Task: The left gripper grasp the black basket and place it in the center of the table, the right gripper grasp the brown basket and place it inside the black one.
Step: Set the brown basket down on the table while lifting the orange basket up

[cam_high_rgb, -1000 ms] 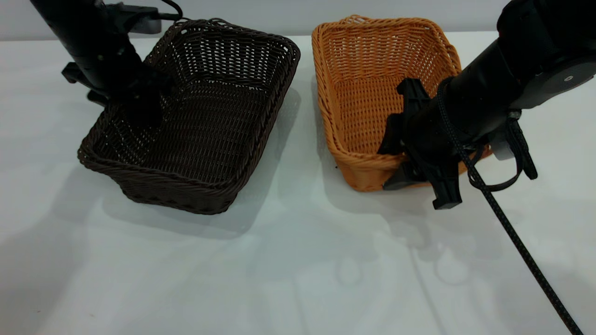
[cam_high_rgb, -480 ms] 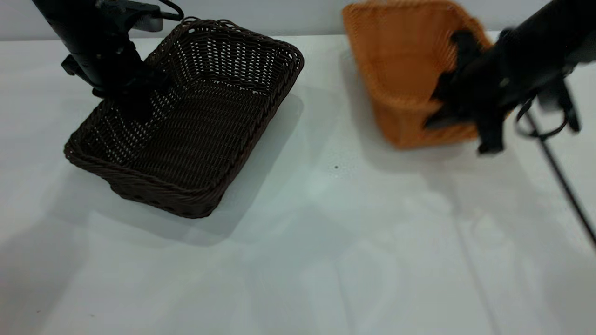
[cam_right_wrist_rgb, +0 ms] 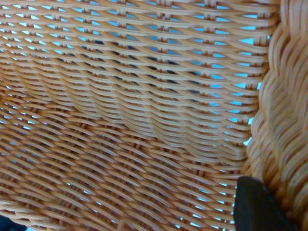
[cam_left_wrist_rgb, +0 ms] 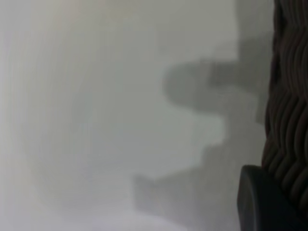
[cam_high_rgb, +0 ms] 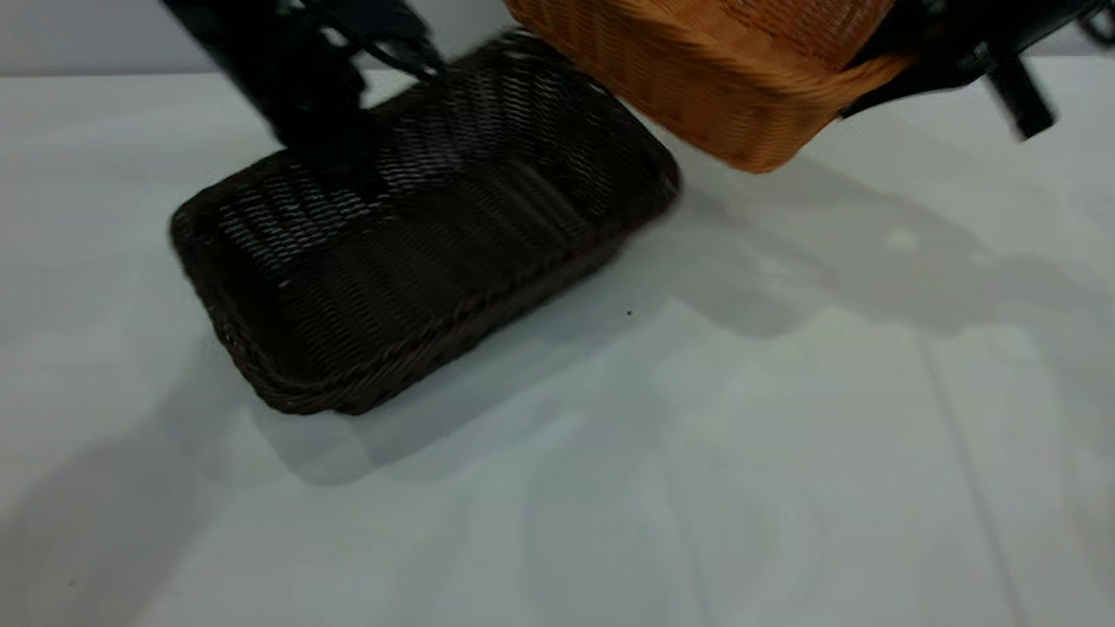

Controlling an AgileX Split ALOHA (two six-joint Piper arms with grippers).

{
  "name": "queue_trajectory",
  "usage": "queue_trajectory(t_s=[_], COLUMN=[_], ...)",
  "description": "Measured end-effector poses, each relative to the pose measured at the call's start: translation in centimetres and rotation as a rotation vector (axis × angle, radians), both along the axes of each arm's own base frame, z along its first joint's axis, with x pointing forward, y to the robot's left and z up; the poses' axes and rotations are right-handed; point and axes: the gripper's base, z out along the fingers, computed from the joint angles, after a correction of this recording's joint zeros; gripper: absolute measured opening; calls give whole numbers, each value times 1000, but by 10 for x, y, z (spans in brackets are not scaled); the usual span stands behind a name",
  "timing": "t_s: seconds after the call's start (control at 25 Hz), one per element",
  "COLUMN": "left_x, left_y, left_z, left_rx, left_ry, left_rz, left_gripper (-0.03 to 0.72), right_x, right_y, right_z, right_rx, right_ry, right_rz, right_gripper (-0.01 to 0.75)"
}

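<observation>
The black basket [cam_high_rgb: 435, 235] rests on the table [cam_high_rgb: 610, 479], left of the middle. My left gripper [cam_high_rgb: 329, 144] is shut on its far left rim. In the left wrist view one finger [cam_left_wrist_rgb: 262, 202] presses the dark braided rim [cam_left_wrist_rgb: 288, 96]. The brown basket [cam_high_rgb: 714, 78] hangs tilted in the air at the top of the exterior view, over the black basket's far right corner. My right gripper [cam_high_rgb: 906, 61] is shut on its right rim. In the right wrist view one finger [cam_right_wrist_rgb: 257, 207] sits against the braided rim [cam_right_wrist_rgb: 284, 120] beside the woven wall [cam_right_wrist_rgb: 120, 120].
Bare pale tabletop [cam_high_rgb: 784, 392] spreads in front of and to the right of the black basket. The left wrist view shows plain table [cam_left_wrist_rgb: 96, 120] with arm shadows beside the basket.
The black basket has slid right toward the middle and turned, carried by my left gripper. The brown basket has risen off the table and moved left, held by my right gripper.
</observation>
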Motion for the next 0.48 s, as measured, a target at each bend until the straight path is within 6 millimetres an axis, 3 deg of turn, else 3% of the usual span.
queue_trajectory(t_s=[0.2, 0.48], left_x=[-11, -21], left_y=[-43, -80], left_z=[-12, -23], left_rx=[73, 135], left_ry=[-105, -246], left_rz=[-276, -517], left_gripper=[78, 78], right_x=[17, 25], right_y=[-19, -21], right_z=[28, 44], right_rx=[-43, -46], right_ry=[-57, -99], right_rz=[69, 109], right_gripper=[73, 73])
